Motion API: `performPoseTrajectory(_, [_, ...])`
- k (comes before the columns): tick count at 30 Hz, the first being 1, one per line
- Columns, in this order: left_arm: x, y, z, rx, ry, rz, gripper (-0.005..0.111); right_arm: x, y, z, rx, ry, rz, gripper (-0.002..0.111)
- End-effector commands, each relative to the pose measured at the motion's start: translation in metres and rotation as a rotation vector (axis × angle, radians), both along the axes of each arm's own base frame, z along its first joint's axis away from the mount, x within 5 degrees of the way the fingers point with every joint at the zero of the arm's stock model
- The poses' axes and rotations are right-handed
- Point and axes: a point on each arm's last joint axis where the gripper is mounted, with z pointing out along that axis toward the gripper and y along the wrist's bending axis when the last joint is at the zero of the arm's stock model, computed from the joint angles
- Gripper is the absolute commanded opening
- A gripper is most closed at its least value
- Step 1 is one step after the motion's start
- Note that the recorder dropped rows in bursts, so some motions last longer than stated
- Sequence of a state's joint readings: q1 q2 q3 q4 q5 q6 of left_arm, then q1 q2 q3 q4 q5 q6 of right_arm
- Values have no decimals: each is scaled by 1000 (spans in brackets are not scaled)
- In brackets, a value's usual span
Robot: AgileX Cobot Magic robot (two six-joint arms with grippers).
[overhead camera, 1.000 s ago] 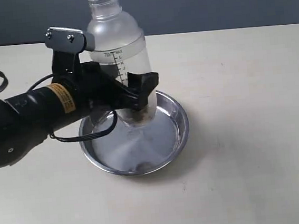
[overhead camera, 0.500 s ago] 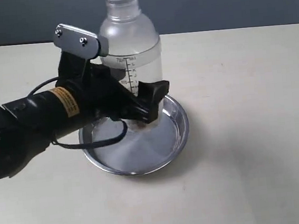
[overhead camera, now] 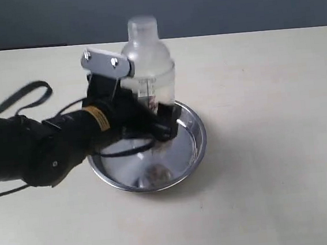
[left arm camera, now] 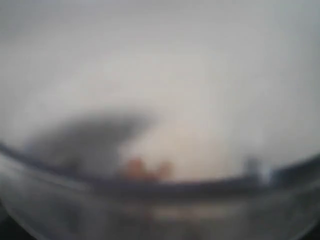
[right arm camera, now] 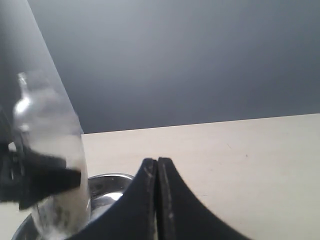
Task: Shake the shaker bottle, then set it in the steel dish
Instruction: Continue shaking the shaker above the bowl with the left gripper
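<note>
The shaker bottle, clear with a frosted dome and round cap, stands upright over the steel dish. My left gripper is shut on its lower body, one black finger showing at the front. The bottle's base is still above the dish; its reflection shows apart from it in the pan. The left wrist view is a blur of clear plastic with brown granules. My right gripper is shut and empty, off to one side, with the bottle and the dish ahead of it.
The cream tabletop spreads around the dish. A black cable loops off the left arm. A dark wall runs behind the table's far edge.
The bottle, held by my left gripper, shifted right and then came down toward the dish. The left arm followed and its cable swung right. The dish stayed put.
</note>
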State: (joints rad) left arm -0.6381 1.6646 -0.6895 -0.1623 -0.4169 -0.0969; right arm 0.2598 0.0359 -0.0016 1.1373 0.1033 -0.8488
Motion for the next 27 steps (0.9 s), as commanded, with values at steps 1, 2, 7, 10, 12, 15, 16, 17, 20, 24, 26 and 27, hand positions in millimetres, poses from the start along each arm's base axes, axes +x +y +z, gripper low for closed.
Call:
performPoseTrajectory(1, [-14,-10,47,-142,-144,-83,0,0,-1,0,-4,-7,-7,-1])
performPoseTrajectory(2, [-20,-12,68,-162,-207,-121,0,0,-1,0,-4,-7,-7,-1])
performPoseTrajectory(7, [-2,6,30,68,-76,18,0,0,-1,0,-6,-7,-8,-1])
performPoseTrajectory(10, [2,7,-2,81,45,35,0,0,0,0,-6,-6,-5,-1])
performPoseTrajectory(12, [-5,0,22,14,-47,-34,0,0,0,0,-6,-6,-5,-1])
performPoseTrajectory(15, [-17,-2,77,-114,-273,-83,0,0,0,0,-6,-6,-5,-1])
performPoseTrajectory(16, [-18,-1,87,-93,-322,-96,0,0,0,0,-6,-6,-5,-1])
performPoseTrajectory(17, [-17,2,87,-57,-331,-85,0,0,-1,0,-6,-7,-8,-1])
performPoseTrajectory(20, [-1,13,39,43,-140,26,0,0,-1,0,-6,-6,-6,-1])
performPoseTrajectory(24, [-7,9,12,-42,-110,29,0,0,-1,0,-6,-6,-6,-1])
performPoseTrajectory(26, [-12,3,35,-137,-208,-15,0,0,-1,0,-6,-6,-6,-1])
performPoseTrajectory(27, [-15,2,57,-190,-276,-33,0,0,-1,0,-6,-8,-8,-1])
